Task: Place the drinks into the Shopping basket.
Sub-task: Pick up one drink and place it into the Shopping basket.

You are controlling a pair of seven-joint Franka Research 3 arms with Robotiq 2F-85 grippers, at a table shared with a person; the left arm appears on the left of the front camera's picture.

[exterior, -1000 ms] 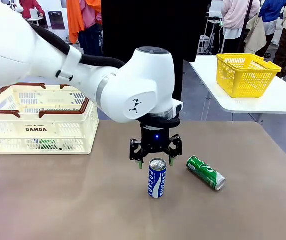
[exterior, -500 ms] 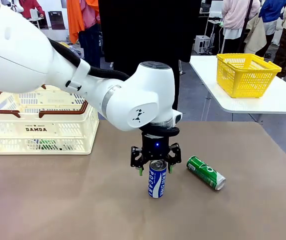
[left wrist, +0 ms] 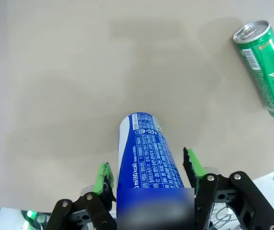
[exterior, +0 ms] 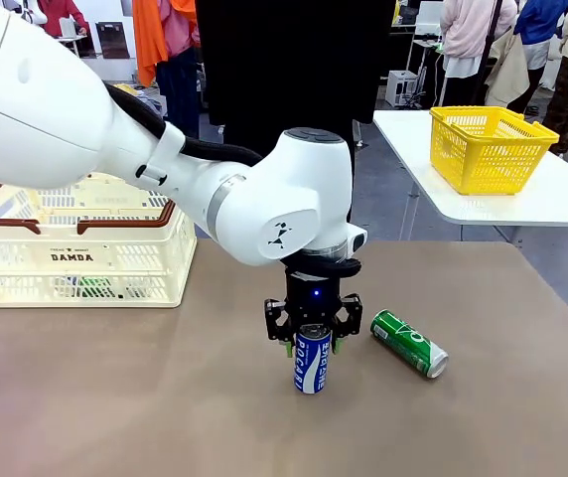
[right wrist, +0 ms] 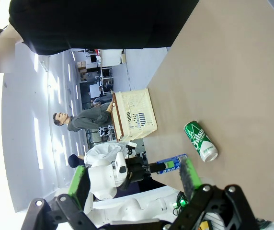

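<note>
One blue can (exterior: 312, 364) upright, one green can (exterior: 409, 343) lying on its side

A matte brown surface (exterior: 115, 397) takes up the foreground, seen from the front. A person in black clothing (exterior: 294, 60) stands at the middle of its far edge. To the right, across a strip of grey floor (exterior: 388, 199), a white surface (exterior: 562, 204) carries a yellow mesh basket (exterior: 486, 149), upright near its front edge. Farther back on the right, several people (exterior: 468, 30) stand in a group. In the right wrist view, a person in a grey-green top (right wrist: 86, 120) appears sideways in the background.
</note>
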